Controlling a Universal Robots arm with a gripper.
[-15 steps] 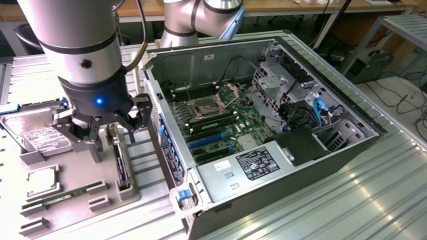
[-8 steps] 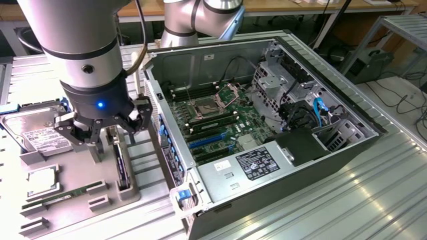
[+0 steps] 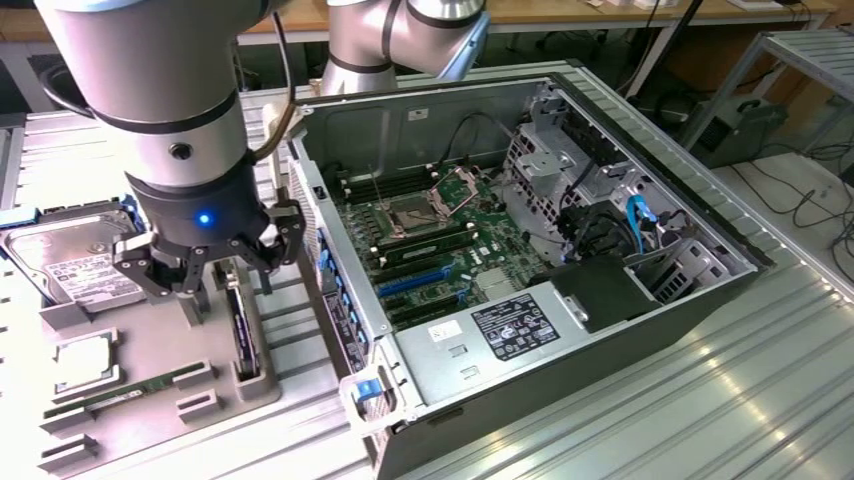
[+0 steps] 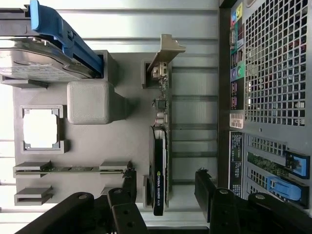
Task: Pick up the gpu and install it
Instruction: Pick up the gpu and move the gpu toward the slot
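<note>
While the gpu (image 4: 160,161) stands edge-on in its slot of the grey tray (image 4: 92,141), silver bracket (image 4: 168,48) at the far end, I hang over it with my gripper (image 4: 165,180) spread wide and holding nothing. In the exterior view the gpu (image 3: 240,335) is a dark upright strip directly beneath my gripper (image 3: 224,290), between the tray's other parts and the computer case (image 3: 667,300). Through my wrist camera the card runs between my two fingers, but closer to the finger on the tray side than to the one toward the case. I judge that to be the main risk: if I close off-centre, the near finger meets the card first and may tip it in its slot or twist it in my grip. A squeeze on its components instead of a flat face could also slip. The CPU (image 4: 41,127) and the hard drive (image 4: 34,58) lie farther out on the tray, well apart from my fingers, but the RAM stick's near end reaches right up to the tray-side finger in my wrist view. The case wall is just beside the tray, so a tilted card might knock it.
</note>
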